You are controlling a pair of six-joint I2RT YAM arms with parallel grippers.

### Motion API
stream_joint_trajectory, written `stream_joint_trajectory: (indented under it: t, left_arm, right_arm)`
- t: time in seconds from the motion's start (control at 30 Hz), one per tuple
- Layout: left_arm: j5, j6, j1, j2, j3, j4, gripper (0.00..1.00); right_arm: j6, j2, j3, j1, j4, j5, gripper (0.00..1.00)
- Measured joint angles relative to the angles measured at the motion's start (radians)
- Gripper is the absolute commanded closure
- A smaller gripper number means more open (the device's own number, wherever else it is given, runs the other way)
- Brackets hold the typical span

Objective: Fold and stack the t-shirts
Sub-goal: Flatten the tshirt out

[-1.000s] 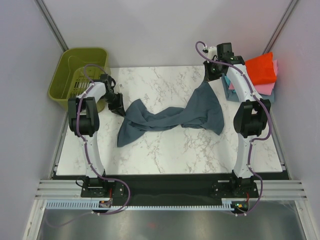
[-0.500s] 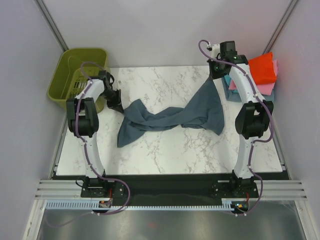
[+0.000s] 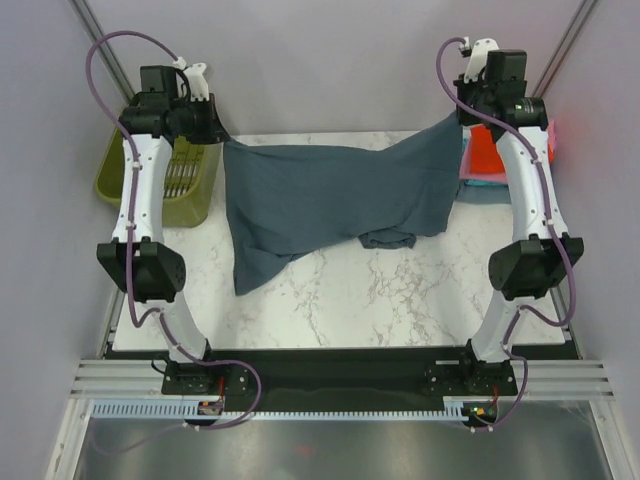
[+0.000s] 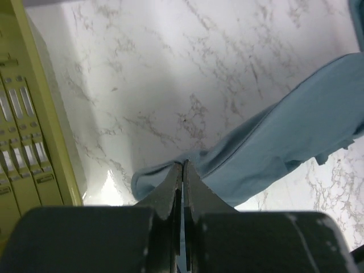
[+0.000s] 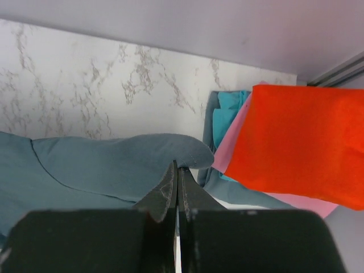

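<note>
Bench: white marble top (image 3: 400,290), grey walls around; olive basket (image 3: 185,190) off the far-left corner.
Left gripper (image 4: 182,170): jaws pressed together on a fold of the slate t-shirt (image 3: 330,195), raised over the far-left corner.
Right gripper (image 5: 176,170): jaws pinched on the shirt's other upper corner, raised over the far-right corner.
Shirt position: hangs as a sheet between the grippers along the far edge; lower part trails onto the bench, its left tail reaching furthest towards the near edge.
Long axis: left–right, parallel to the far edge.
Stack: red-orange shirt (image 5: 301,142) over pink shirt (image 5: 307,205) and teal shirt (image 5: 230,105), far-right corner, just beside the right gripper.
Step (judged): spreading before the first fold.
Next move (judged): each arm holds one end, neither nearer; lowering together towards the near edge would lay it flat.
Risk (judged): right corner draping over the stack.
</note>
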Motion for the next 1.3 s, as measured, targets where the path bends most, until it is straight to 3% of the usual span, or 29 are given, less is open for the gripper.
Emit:
stream_joint_trajectory:
  t: [0.17,0.33,0.53,0.7,0.87,1.1,1.3]
  left_arm:
    - [0.048,0.014,0.001,-0.103,0.010,-0.011,0.98]
    - [0.097,0.024,0.001,-0.242,0.010,-0.022,0.98]
    - [0.137,0.033,0.001,-0.528,-0.060,0.010,0.98]
    - [0.142,0.062,0.001,-0.762,-0.085,0.038,0.98]
    - [0.141,0.086,0.001,-0.871,-0.055,0.055,0.98]
    - [0.134,0.101,0.001,-0.784,0.093,0.072,0.98]
    - [0.114,0.126,0.001,-0.695,0.058,0.093,0.98]
  right_arm:
    - [0.014,-0.162,-0.034,0.003,0.025,0.006,1.00]
    - [0.022,-0.447,-0.167,0.004,0.070,0.006,1.00]
    - [0.043,-0.778,-0.262,0.003,0.082,0.002,1.00]
    - [0.056,-0.956,-0.229,0.003,0.080,0.040,1.00]
    - [0.063,-1.009,-0.104,0.003,0.068,0.098,1.00]
    - [0.045,-0.910,0.158,0.003,0.098,0.161,1.00]
    - [0.035,-0.857,0.058,0.003,0.221,0.174,1.00]
